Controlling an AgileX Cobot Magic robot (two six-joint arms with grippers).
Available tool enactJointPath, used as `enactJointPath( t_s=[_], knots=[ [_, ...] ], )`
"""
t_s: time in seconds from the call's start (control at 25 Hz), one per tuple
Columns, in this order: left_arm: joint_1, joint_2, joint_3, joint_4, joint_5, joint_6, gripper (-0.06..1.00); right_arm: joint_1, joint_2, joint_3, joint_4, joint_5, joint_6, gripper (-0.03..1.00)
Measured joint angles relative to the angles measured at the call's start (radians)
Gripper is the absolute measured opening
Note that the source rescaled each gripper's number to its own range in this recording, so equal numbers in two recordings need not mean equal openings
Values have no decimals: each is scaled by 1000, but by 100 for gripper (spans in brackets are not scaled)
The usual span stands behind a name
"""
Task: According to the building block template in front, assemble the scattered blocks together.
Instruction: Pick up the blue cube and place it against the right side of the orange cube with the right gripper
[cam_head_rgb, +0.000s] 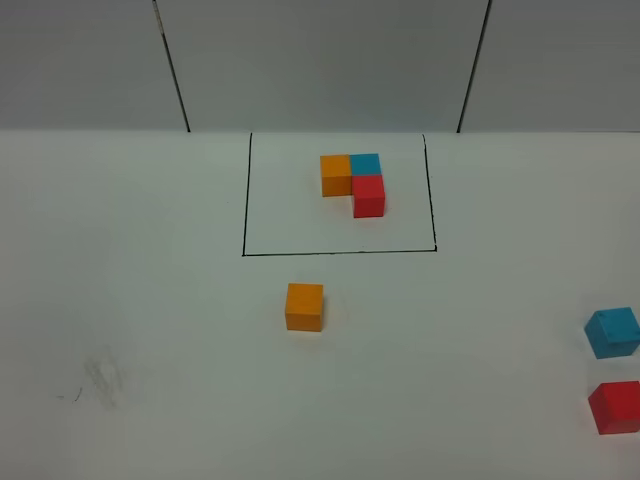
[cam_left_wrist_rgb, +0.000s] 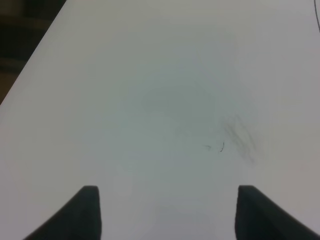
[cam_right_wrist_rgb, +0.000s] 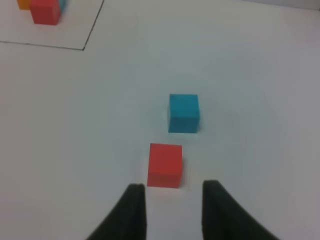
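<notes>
The template (cam_head_rgb: 352, 183) is an L of orange, cyan-blue and red cubes inside a black drawn rectangle at the back of the table; its corner shows in the right wrist view (cam_right_wrist_rgb: 45, 11). A loose orange cube (cam_head_rgb: 304, 306) lies in front of the frame. A loose cyan-blue cube (cam_head_rgb: 612, 332) (cam_right_wrist_rgb: 183, 113) and a loose red cube (cam_head_rgb: 614, 407) (cam_right_wrist_rgb: 165, 165) lie at the right edge. My right gripper (cam_right_wrist_rgb: 172, 200) is open and empty, just short of the red cube. My left gripper (cam_left_wrist_rgb: 167, 205) is open and empty over bare table. Neither gripper shows in the exterior high view.
The white table (cam_head_rgb: 150, 300) has a faint grey smudge (cam_head_rgb: 103, 380) at the front left, also in the left wrist view (cam_left_wrist_rgb: 240, 137). The table's left edge (cam_left_wrist_rgb: 30, 65) borders a dark area. A grey panelled wall (cam_head_rgb: 320, 60) stands behind.
</notes>
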Motion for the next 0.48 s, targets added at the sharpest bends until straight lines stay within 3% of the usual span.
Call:
enactJointPath(
  t_s=[0.48],
  knots=[
    [0, 0, 0, 0, 0, 0, 28, 0, 0, 0, 46, 0, 55, 3]
  ],
)
